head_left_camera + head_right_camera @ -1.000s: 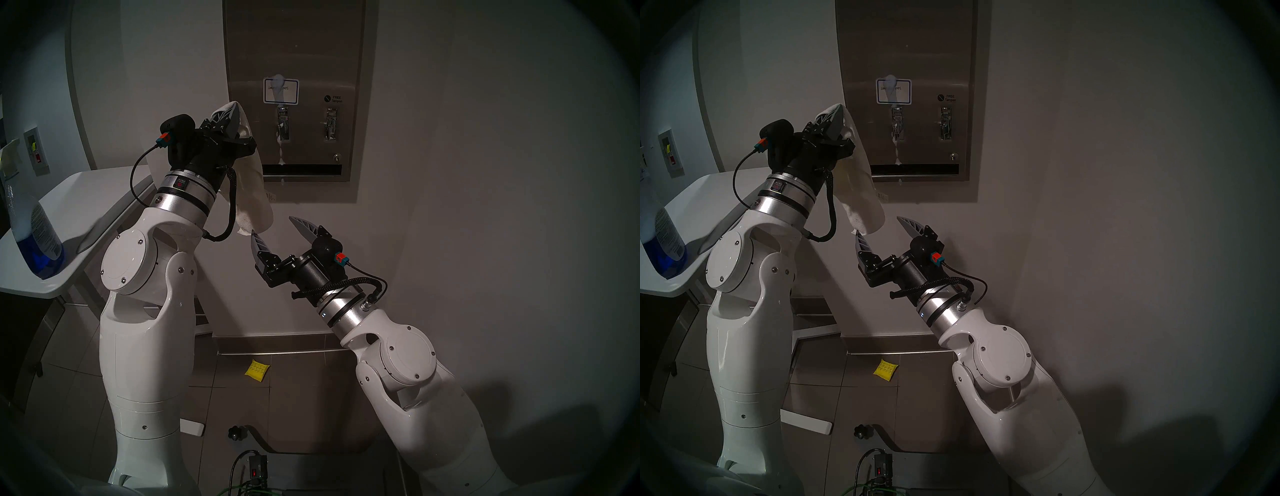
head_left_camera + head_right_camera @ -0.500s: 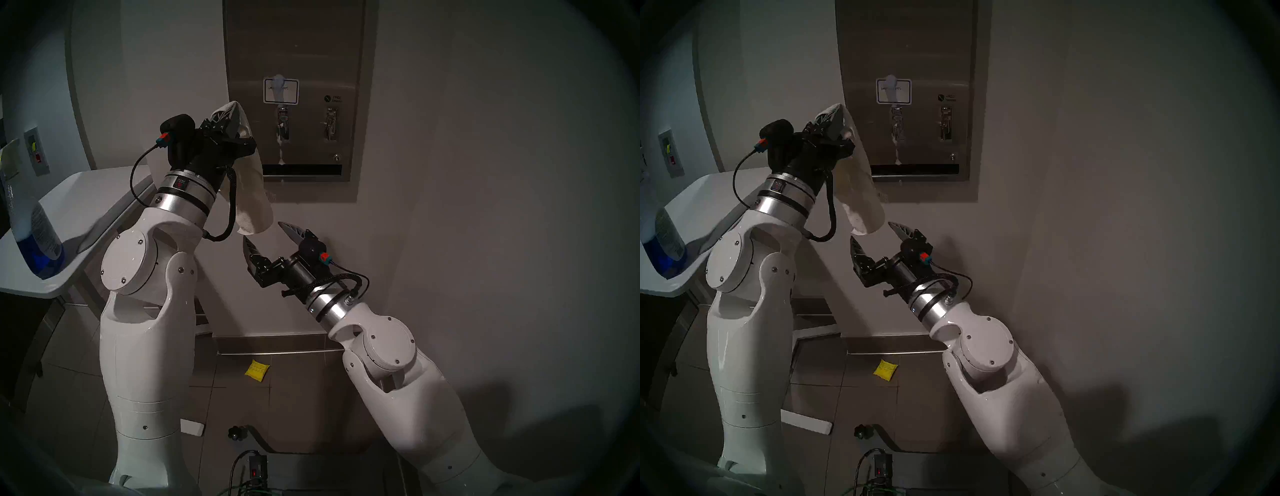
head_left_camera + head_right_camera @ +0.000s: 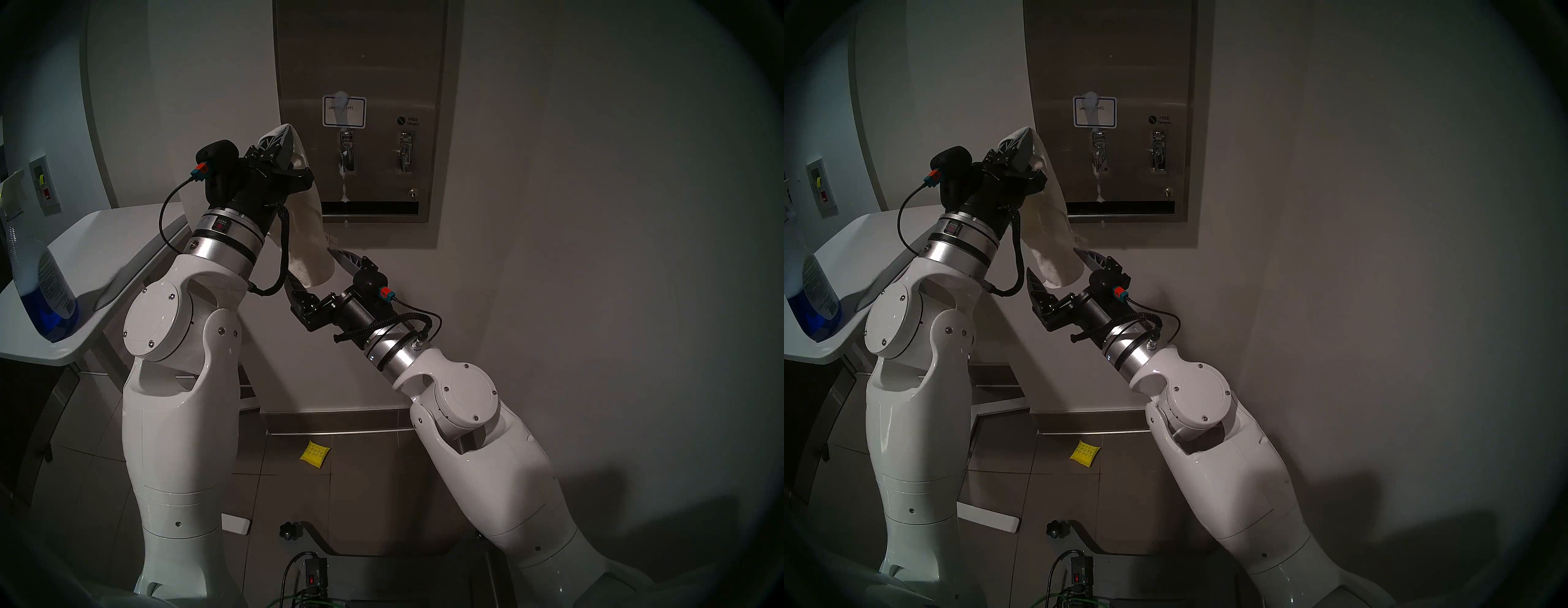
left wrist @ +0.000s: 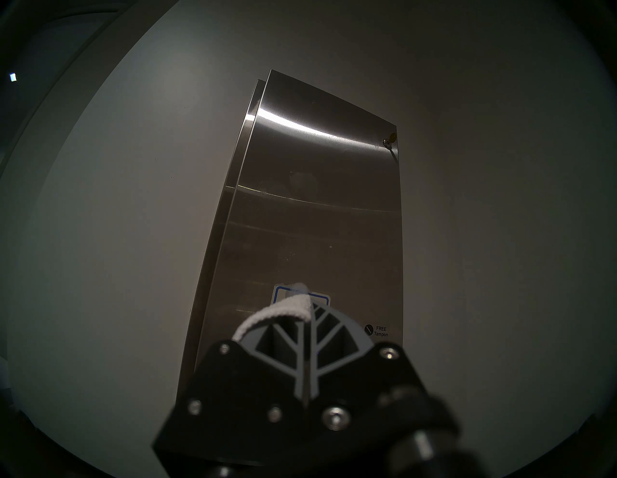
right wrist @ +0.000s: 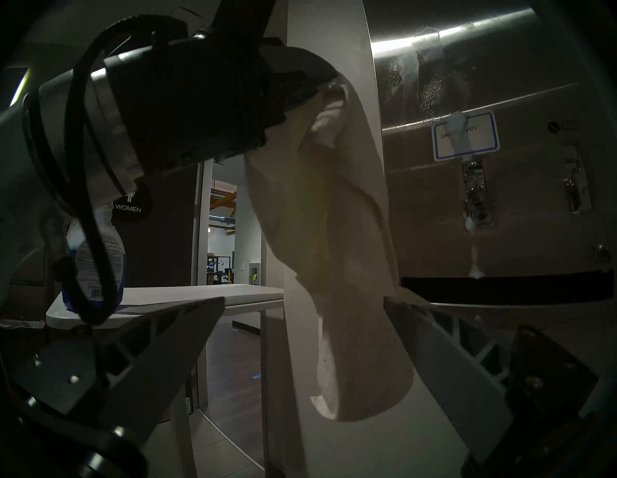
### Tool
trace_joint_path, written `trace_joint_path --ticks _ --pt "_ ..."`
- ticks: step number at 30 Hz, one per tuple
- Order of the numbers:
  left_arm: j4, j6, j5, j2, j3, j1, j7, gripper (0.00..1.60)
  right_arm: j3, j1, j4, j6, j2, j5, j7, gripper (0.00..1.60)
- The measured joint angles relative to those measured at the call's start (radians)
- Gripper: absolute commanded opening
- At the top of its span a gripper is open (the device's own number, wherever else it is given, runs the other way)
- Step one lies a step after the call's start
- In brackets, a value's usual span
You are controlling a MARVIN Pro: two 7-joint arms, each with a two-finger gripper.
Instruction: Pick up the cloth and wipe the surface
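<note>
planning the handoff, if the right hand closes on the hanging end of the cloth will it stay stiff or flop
Likely floppy: the cloth hangs limp and folded from the shut left hand, so it should bunch when the open right hand closes. Its terry nap probably grips rather than slips. It looks light, so the free end may swing when nudged.

Take the white table (image 3: 106, 250) at the robot's left as your landmark. You find one item standing directly on it: a spray bottle (image 3: 36, 271) holding blue liquid, upright, near the table's outer edge. The right wrist view shows the same bottle (image 5: 95, 260) on the tabletop (image 5: 200, 293).

The tiled floor (image 3: 360, 479) lies below and to the right of the table. Directly on it you see a small yellow quilted pad (image 3: 314, 453), well apart from the table and close to the wall's baseboard. The small black knob (image 3: 289, 530) nearer you than the pad is part of your own base.
</note>
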Motion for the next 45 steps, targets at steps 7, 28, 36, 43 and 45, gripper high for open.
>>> trace_joint_path --ticks 7,28,36,43,45 --pt "0.0 0.0 0.001 -0.002 -0.001 0.0 -0.001 0.0 0.023 0.026 0.033 -0.009 -0.006 0.017 0.017 1.6" --pt "0.0 0.001 0.005 -0.007 -0.003 0.0 -0.007 0.0 0.031 0.141 0.175 -0.031 -0.063 0.016 0.047 1.6" --pt "0.0 0.001 0.006 -0.009 -0.004 -0.001 -0.008 0.0 0.032 0.172 0.205 -0.038 -0.079 -0.001 0.05 0.11" --pt "0.0 0.001 0.007 -0.011 -0.005 -0.001 -0.01 0.0 0.029 0.18 0.215 -0.05 -0.09 -0.015 0.051 0.0" --pt "0.0 0.001 0.007 -0.011 -0.005 -0.001 -0.01 0.0 0.028 0.179 0.214 -0.054 -0.09 -0.02 0.05 0.0"
